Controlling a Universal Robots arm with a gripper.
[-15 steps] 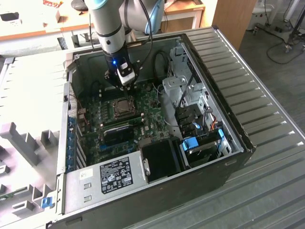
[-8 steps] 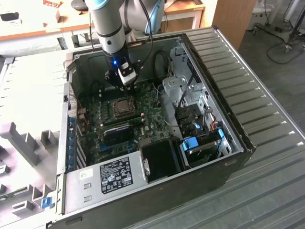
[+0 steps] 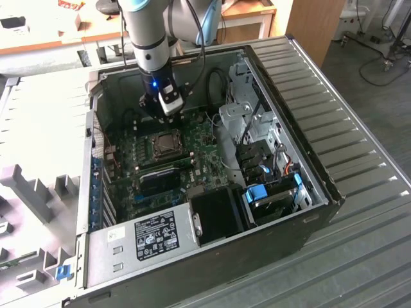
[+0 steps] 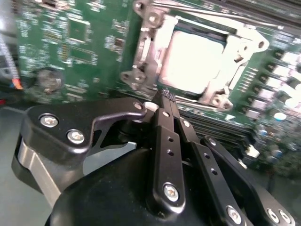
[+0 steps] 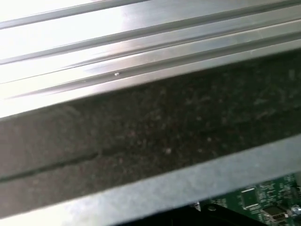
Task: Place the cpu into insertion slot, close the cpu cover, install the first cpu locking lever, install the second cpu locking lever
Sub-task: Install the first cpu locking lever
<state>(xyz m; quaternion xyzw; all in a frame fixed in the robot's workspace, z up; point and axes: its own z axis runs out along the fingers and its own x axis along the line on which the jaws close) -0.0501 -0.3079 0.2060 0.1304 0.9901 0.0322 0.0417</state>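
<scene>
Worktop (image 3: 359,102): ribbed grey metal surface, long parallel grooves, carrying an open computer case (image 3: 308,221) laid on its side. Wooden furniture and cables on the floor lie beyond it; grey foam blocks (image 3: 32,186) sit at the exterior view's left.

Case interior: green motherboard (image 3: 205,151), densely populated; silver-grey power supply with white label (image 3: 157,234) near the front edge; black drive bays with a blue tab (image 3: 255,192) toward the exterior view's right; bundled black cables along the far wall.

Arm: silver and black tube with a blue light, reaching down into the case from above.

Claw (image 4: 165,96): black metal linkage, bolted with bright screws, fingers drawn together to a narrow tip with nothing held between them. The tip stands just beside the near edge of the socket in the second wrist view, close above the board.

Insertion slot (image 3: 167,142): square socket, black frame, roughly mid-board, directly below the claw in the exterior view.

Cpu (image 4: 200,59): flat, pale, dull-metal square, seated in the socket.

Cpu cover (image 4: 146,52): thin grey metal frame with a large square window, lying down around the chip, with screw heads at its corners.

Case wall, first wrist view: dark speckled band (image 5: 164,136) beneath bright ribbed metal, a sliver of green board at one corner.
</scene>
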